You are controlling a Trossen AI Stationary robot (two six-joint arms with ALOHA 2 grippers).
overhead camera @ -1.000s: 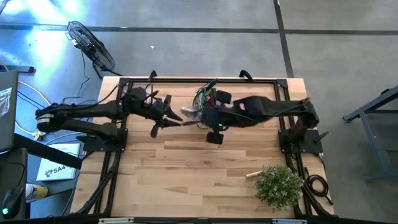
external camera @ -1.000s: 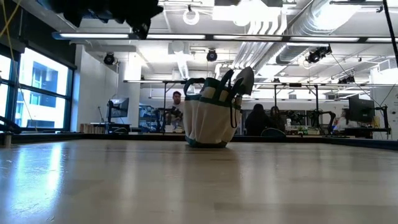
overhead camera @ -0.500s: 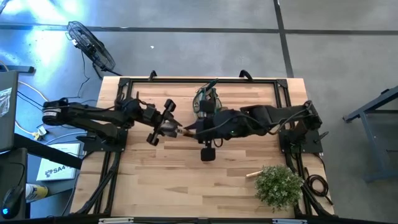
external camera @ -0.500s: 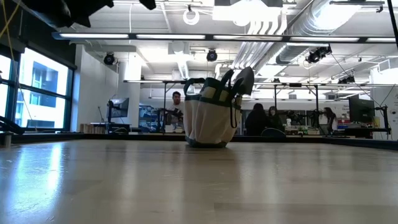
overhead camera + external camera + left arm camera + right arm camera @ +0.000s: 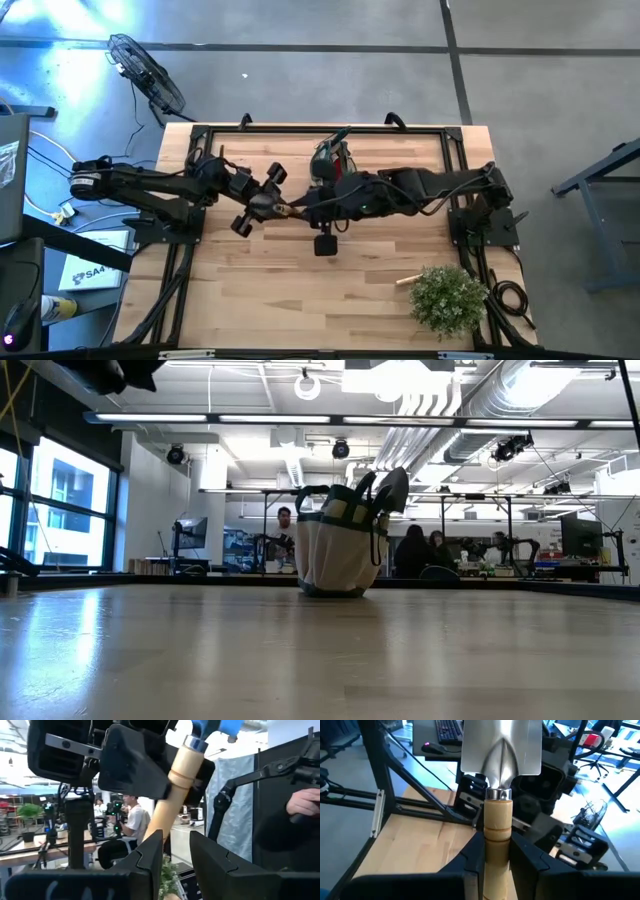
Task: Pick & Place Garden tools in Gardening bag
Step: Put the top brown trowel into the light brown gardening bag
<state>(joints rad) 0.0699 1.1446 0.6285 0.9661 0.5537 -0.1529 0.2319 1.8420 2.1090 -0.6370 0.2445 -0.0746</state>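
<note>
The right end effector [image 5: 497, 855] clamped a trowel [image 5: 499, 780] by its wooden handle, above mid-bench [image 5: 300, 290], facing the open, empty left end effector [image 5: 262, 206]; behind them stood the gardening bag [image 5: 338, 545]

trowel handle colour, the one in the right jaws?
Pale wood, on the trowel handle; shiny metal blade. Clearest in the right wrist view.

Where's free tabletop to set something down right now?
The near half of the table is bare, from the left edge across to the bushy plant. Crowded: the middle, where the left tool and right tool meet over the trowel beside the gardening bag.
</note>
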